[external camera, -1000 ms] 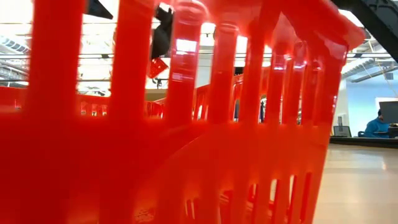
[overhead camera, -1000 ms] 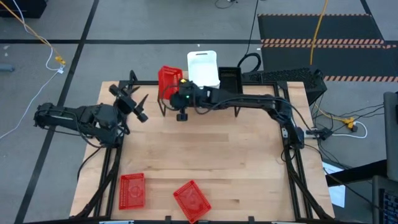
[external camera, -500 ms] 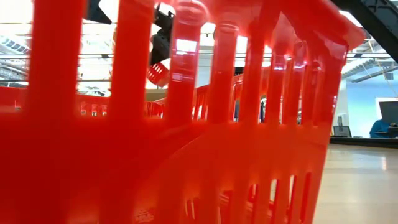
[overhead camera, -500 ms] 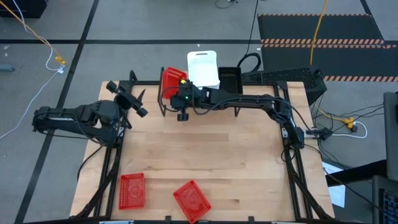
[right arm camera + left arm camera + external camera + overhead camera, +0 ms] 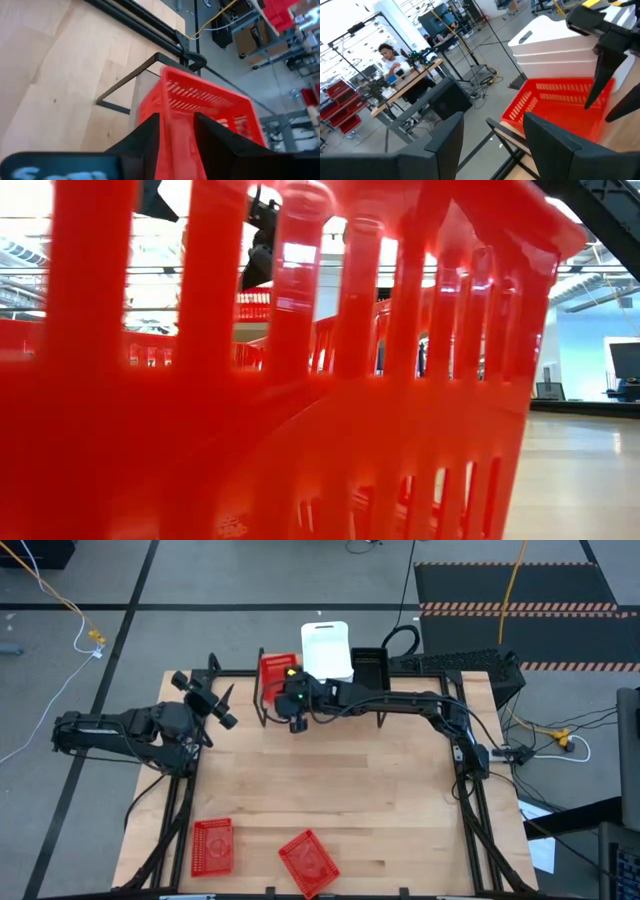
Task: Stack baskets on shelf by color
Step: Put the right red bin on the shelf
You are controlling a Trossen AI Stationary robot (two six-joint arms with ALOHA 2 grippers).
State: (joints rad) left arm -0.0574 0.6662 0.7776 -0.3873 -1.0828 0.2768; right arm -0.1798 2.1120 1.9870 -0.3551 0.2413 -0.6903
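Note:
A red basket (image 5: 274, 671) sits level on the left end of the shelf (image 5: 145, 92), at the table's far edge. Beside it on the shelf stand stacked white baskets (image 5: 326, 648) and a black basket (image 5: 370, 665). My right gripper (image 5: 176, 135) reaches over the shelf from the right, open, its fingers on either side of the red basket's near wall. My left gripper (image 5: 205, 700) hovers open at the table's far left, holding nothing. Two more red baskets (image 5: 212, 845) (image 5: 308, 862) lie near the table's front edge. My right gripper has one finger inside the red basket and one outside its near wall (image 5: 176, 112), coming from above and slanting toward the far edge. Whether the fingers still touch the wall I cannot tell. The basket rests on the shelf on its bottom.
A red basket (image 5: 300, 400) stands right in front of the low camera and blocks most of that view. The middle of the wooden table (image 5: 330, 790) is bare. Cables and a black frame run along the table's right side (image 5: 470, 750).
The red basket, tipped up on its side over the shelf's left end a second ago, has come down and now sits level on the shelf. My right gripper has moved with it a little toward the far edge. My left gripper has shifted slightly toward the far left.

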